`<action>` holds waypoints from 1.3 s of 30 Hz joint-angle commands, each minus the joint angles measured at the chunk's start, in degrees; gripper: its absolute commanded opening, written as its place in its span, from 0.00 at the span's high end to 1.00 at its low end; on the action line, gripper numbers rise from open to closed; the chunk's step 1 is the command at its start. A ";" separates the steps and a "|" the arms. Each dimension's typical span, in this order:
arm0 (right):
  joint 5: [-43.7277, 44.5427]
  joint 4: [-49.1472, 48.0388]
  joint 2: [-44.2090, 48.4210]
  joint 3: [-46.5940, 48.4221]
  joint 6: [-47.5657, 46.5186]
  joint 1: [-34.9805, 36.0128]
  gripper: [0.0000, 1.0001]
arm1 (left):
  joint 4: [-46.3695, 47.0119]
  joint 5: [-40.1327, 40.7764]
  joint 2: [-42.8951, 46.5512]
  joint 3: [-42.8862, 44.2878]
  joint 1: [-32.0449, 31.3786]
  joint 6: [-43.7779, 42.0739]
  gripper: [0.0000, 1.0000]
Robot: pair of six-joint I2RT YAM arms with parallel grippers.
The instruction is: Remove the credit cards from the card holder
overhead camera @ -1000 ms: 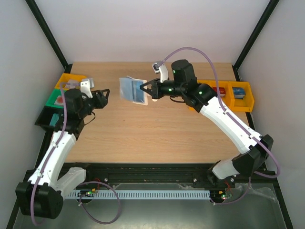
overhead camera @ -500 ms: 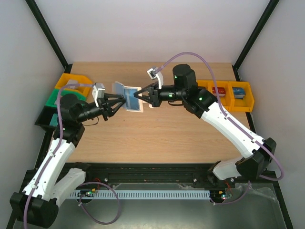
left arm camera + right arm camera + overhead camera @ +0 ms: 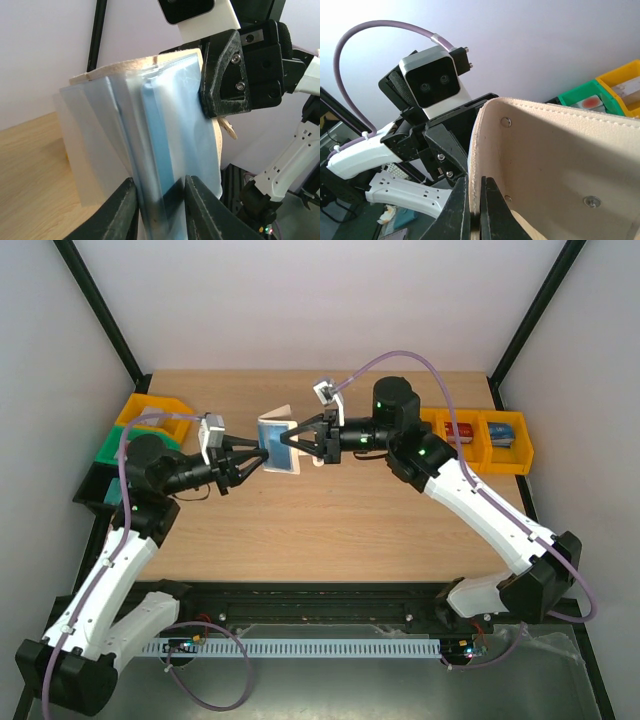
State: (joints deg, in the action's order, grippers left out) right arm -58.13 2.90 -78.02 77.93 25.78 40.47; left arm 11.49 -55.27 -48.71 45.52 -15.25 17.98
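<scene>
At the far left, the yellow bin (image 3: 152, 410) and the green bin (image 3: 118, 447) sat as they had 1 second before. The change was in the left arm. 1 second earlier its tool hung near those bins with the fingers apart, well away from the card holder, and half a second later it had reached across to it.

Now the left tool (image 3: 159, 202) was pinched on the lower edge of the card holder (image 3: 182, 120). Its 2 fingers (image 3: 122, 212) squeezed a bundle of clear plastic sleeves (image 3: 100, 135) with a blue layer among them. The wrist view did not settle whether that blue layer was a credit card or only the lining, and no card showed plainly in any view.

The holder was up in the air above the middle of the counter (image 3: 330, 530), open like a book, with its blue inside facing the left arm. Over that second it had turned more squarely toward the left tool. On its right side, the right tool (image 3: 475, 210) stayed clamped on an edge of the beige cover. Further right, the other yellow bins (image 3: 505, 440) were unchanged.

With both tools now holding it, the pull looked ready to begin, though no card seemed to be out yet. The risk was that the left tool would drag the sleeves rather than slide out a card.
</scene>
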 commanded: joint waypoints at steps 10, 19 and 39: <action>-7.98 -9.74 1.34 -0.74 0.94 0.27 0.98 | -1.29 -0.55 -0.26 3.10 -1.89 -5.98 0.51; -12.19 -10.84 1.44 -0.24 1.91 -0.65 0.98 | -6.17 -1.17 0.71 4.67 -2.15 -11.05 0.45; -20.46 -0.34 6.31 3.07 -3.34 -3.73 0.98 | -20.46 -15.85 -0.13 9.77 9.99 -24.17 0.00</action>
State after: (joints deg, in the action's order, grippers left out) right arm -77.41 0.05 -74.46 78.63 25.26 36.73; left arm -6.68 -61.60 -46.78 53.63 -8.58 -4.91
